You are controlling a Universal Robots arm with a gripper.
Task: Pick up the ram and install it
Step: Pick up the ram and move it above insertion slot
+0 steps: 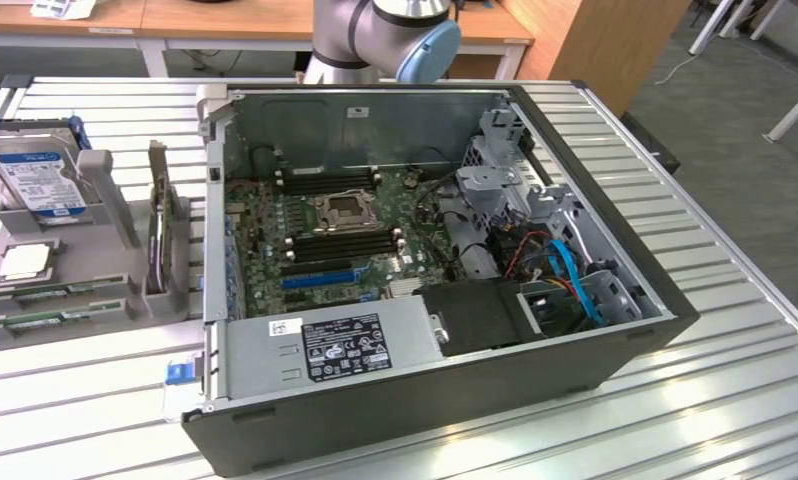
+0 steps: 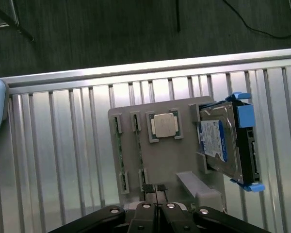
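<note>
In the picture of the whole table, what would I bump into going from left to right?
hard drive → upright cards → processor socket → metal drive cage → blue cables

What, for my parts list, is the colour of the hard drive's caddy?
Blue plastic caddy, clearest in the wrist view.

- A slatted metal table (image 1: 719, 330) carried everything.
- An open computer case (image 1: 413, 420) sat on it.
- A grey parts holder (image 1: 99, 265) stood just beside the case, at the exterior view's left.
</note>
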